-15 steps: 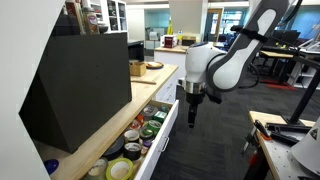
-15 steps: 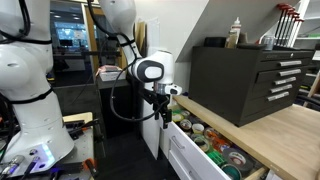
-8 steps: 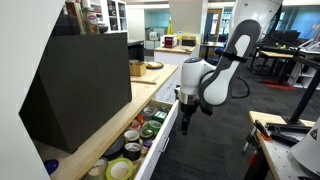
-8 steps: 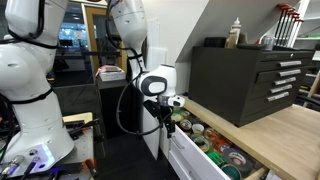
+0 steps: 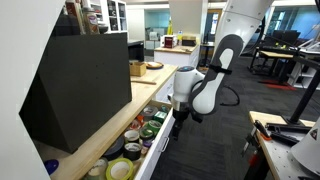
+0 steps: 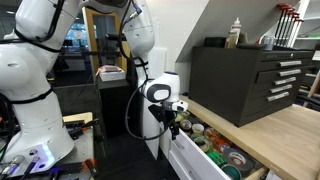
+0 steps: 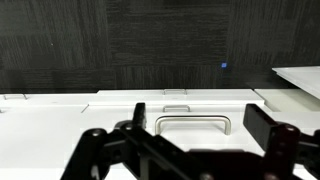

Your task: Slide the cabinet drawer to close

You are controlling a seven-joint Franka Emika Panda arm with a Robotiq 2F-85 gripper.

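Note:
The white cabinet drawer [image 5: 163, 138] stands pulled out from under the wooden countertop, filled with tape rolls and small items; it also shows in an exterior view [image 6: 188, 156]. My gripper [image 5: 178, 117] hangs at the drawer's front outer face, also seen in an exterior view [image 6: 174, 126]. In the wrist view the gripper [image 7: 199, 132] is open, its two dark fingers either side of the drawer's metal handle [image 7: 192, 120] and holding nothing. I cannot tell whether the fingers touch the drawer front.
A black tool chest [image 5: 80, 80] sits on the wooden countertop [image 5: 150, 76] above the drawer. Dark carpet [image 5: 215, 145] lies in front. A white robot body [image 6: 30, 100] stands nearby. A workbench corner [image 5: 285, 135] is across the aisle.
The arm has bent down and swung toward the drawer. The gripper has moved lower and closer to the drawer front. The drawer has not visibly moved.

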